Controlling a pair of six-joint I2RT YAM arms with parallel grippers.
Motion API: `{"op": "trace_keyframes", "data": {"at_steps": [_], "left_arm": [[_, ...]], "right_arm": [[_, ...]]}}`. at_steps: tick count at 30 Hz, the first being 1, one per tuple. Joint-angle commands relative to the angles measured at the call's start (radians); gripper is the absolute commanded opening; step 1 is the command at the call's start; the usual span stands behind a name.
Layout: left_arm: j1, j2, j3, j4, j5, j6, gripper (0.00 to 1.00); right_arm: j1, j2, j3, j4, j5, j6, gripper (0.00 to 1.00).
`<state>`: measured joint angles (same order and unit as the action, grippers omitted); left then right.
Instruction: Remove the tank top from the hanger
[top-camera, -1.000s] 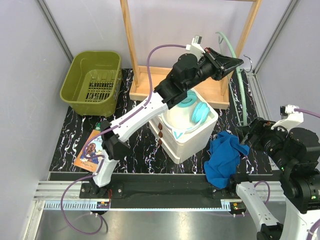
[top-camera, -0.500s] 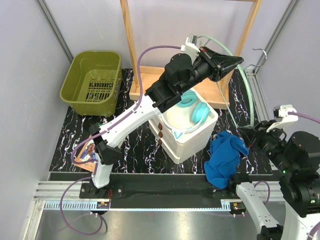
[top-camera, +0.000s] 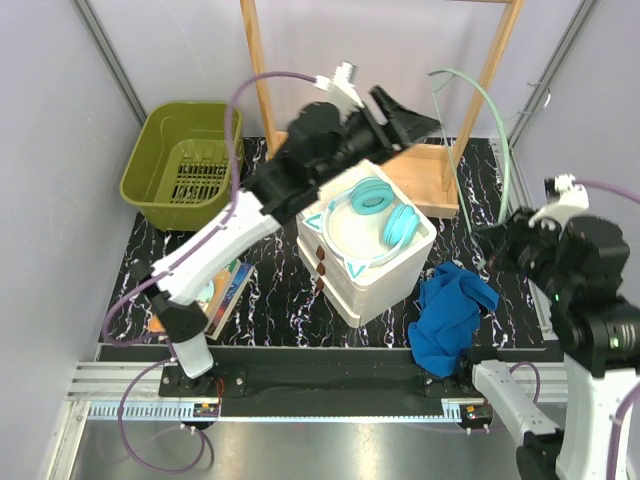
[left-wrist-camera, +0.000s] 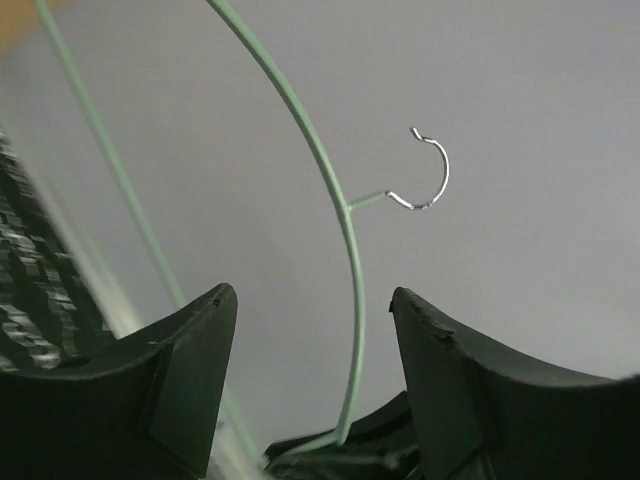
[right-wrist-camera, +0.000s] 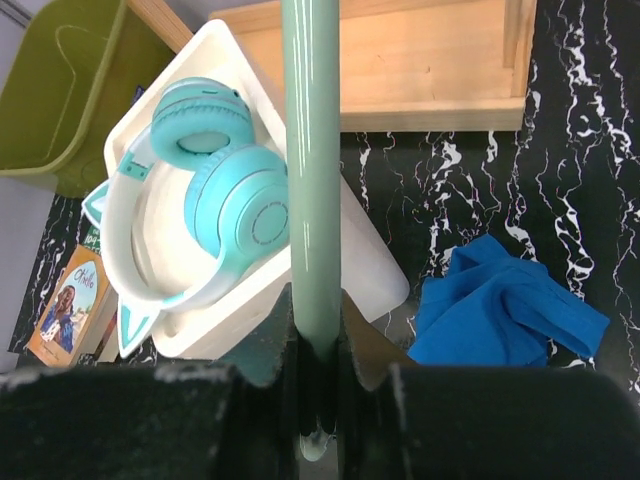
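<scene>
The left hand (left-wrist-camera: 312, 293) lets go of the hanger (right-wrist-camera: 312, 150). Its jaws, clamped a second ago, now stand apart with the thin green rod clear beyond them, and the left arm has swung leftwards. The right hand (right-wrist-camera: 318, 345), open before, is now closed on the hanger's lower end and sits higher. The hanger's hook has shifted right.

I see turquoise headphones (top-camera: 380, 212) lying in the white box (top-camera: 375, 285), an olive basket (top-camera: 150, 180) to the left, a wooden rack (top-camera: 258, 90) behind, and a picture book (right-wrist-camera: 65, 312) on the marbled table (top-camera: 460, 230)
</scene>
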<state>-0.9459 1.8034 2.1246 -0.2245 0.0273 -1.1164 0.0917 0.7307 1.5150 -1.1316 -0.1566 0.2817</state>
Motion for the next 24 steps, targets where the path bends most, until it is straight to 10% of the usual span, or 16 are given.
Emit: {"op": "trace_keyframes", "data": {"at_steps": [1,13,24], "left_arm": [[0.065,-0.234,-0.100,-0.047,-0.056,0.321,0.69],[0.166,-0.601,-0.530,-0.237,-0.121,0.677,0.76],[0.325,-0.630,-0.575,-0.257,-0.135,0.975,0.86]], "right_arm": [[-0.003,0.122,0.079,0.128,0.006,0.016,0.00],[-0.004,0.588,0.361,0.291,-0.052,-0.015,0.00],[-0.001,0.806,0.628,0.313,-0.121,0.001,0.00]]}}
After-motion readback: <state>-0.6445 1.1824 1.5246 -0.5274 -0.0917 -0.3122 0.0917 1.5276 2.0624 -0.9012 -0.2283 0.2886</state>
